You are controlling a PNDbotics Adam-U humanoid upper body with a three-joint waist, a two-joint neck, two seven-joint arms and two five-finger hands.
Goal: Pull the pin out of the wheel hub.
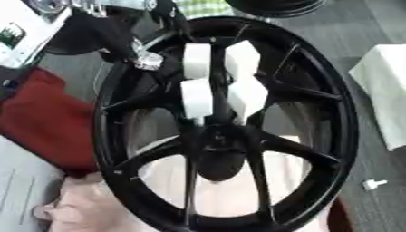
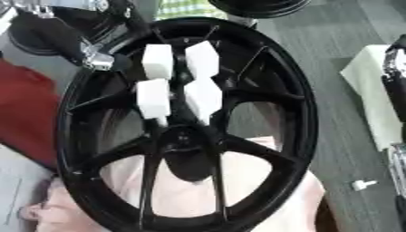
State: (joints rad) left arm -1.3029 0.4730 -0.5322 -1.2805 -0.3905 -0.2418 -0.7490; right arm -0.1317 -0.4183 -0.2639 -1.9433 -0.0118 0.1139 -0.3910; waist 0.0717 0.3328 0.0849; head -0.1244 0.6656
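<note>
Wheel hub (image 1: 218, 145) sits mid-frame, at the centre of a black spoked wheel (image 1: 333, 95) that fills most of my view and lies over a pale pink cloth (image 1: 87, 208). I can't pick out the pin itself against the dark hub.

My left hand (image 1: 212, 81) comes in from the far left and reaches down over the spokes toward the hub. Its silver fingers (image 2: 155, 97) point near, roughly straight, tips over the wheel's upper-left rim. I can't tell whether they have hold of anything, though the fingertips show clearly against the dark rim.

Silver wrist joint (image 1: 147, 59) shows at the wheel's far-left rim.

Red cloth (image 1: 40, 118) lies to the left of the wheel, a white sheet (image 1: 384, 86) to the right, well apart from it. Small white bit (image 1: 373, 183) lies on the grey table (image 1: 373, 27) near right, beside the rim.

Right eye view only: a black-and-silver arm part (image 2: 395, 68) along the right edge; the right hand itself shows only in part. Left eye view misses that arm entirely.

Second dark wheel (image 1: 273, 7) is cut off at the far edge.
</note>
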